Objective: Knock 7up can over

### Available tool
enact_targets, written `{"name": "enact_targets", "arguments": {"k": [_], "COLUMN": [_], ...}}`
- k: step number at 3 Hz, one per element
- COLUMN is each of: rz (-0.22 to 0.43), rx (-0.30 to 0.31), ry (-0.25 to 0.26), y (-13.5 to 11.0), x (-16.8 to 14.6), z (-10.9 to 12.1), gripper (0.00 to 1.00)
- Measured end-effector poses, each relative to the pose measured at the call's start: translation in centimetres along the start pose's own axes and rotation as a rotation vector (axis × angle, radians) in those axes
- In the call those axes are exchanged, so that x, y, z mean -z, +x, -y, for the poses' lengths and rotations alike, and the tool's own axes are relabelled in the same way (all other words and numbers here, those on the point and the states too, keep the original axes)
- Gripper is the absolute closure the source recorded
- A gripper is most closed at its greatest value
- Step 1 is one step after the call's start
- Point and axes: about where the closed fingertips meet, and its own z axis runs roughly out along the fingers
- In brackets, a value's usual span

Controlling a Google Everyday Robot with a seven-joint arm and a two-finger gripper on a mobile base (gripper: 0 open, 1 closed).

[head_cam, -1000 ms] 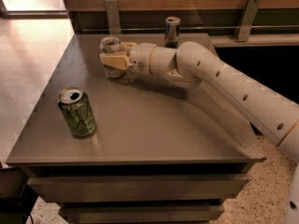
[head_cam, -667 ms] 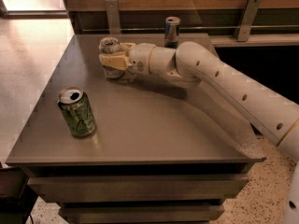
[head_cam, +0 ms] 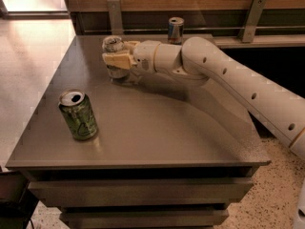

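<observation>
The 7up can [head_cam: 113,44], pale silvery-white with a silver top, stands upright near the back of the grey table [head_cam: 157,128], left of centre. My gripper [head_cam: 114,52] reaches in from the right and holds the can's middle. One cream finger [head_cam: 116,59] crosses the can's front and the other lies behind it. Its lower body shows below the front finger. My white arm [head_cam: 228,75] stretches across the right side of the table.
A dark green can [head_cam: 78,114] stands upright near the table's front left. A slim blue-and-silver can [head_cam: 176,30] stands at the back edge by the wall rail. The table's left and front edges drop to the floor.
</observation>
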Motion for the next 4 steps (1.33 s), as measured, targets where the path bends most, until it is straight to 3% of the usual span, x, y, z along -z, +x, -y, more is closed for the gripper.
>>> {"name": "enact_targets", "arguments": {"k": [2, 4], "rz": [-0.11, -0.344], "rx": [-0.004, 0.026], "ry": [0.043, 0.095], "y": [-1.4, -2.9], "x": [3.4, 6.0], "z": [0.9, 0.0], "gripper": [1.0, 1.0]}}
